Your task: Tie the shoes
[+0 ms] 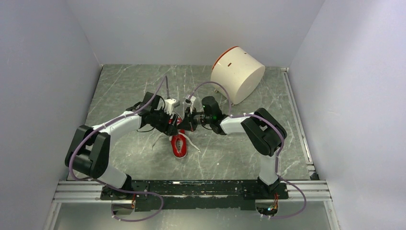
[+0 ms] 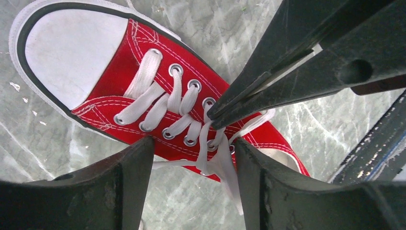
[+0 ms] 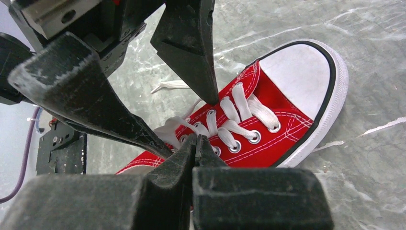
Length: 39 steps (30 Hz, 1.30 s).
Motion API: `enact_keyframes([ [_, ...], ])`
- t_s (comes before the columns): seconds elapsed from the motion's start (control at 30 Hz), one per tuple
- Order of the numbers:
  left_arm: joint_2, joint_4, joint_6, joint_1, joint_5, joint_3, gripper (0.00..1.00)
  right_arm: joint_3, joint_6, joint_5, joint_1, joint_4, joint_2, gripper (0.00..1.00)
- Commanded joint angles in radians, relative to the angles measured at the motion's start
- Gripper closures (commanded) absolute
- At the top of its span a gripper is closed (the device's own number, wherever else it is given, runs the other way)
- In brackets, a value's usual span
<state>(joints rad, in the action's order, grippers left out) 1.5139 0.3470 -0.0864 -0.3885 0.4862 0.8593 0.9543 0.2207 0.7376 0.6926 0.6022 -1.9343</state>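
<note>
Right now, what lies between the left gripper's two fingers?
The white laces of the red sneaker cross that gap, in the left wrist view; the shut right gripper pinches them just beyond.

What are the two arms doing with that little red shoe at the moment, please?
Both arms are working over the red sneaker, which lies on the table with its white laces untied. The right gripper is shut on the white laces near the top eyelets. The left gripper hangs open astride the loose ends beside it. No knot is formed yet.
</note>
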Motion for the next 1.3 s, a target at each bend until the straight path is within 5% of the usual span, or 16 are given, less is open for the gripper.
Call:
enact_keyframes([
  [0.0,0.02,-0.058,-0.002,-0.026,-0.027,-0.017,0.36,-0.006,0.015,0.011,-0.009,0.047,-0.01,1.0],
  [0.57,-0.05,-0.179,0.071,-0.027,-0.027,-0.074,0.78,-0.048,0.03,0.008,-0.01,0.052,0.006,1.0],
  [1.03,-0.038,-0.246,0.125,-0.027,0.019,-0.101,0.94,-0.111,0.187,0.018,0.005,0.195,0.024,1.0],
  [1.27,-0.038,-0.276,0.137,-0.024,0.035,-0.139,0.95,-0.118,0.32,-0.017,0.016,0.302,0.034,1.0],
])
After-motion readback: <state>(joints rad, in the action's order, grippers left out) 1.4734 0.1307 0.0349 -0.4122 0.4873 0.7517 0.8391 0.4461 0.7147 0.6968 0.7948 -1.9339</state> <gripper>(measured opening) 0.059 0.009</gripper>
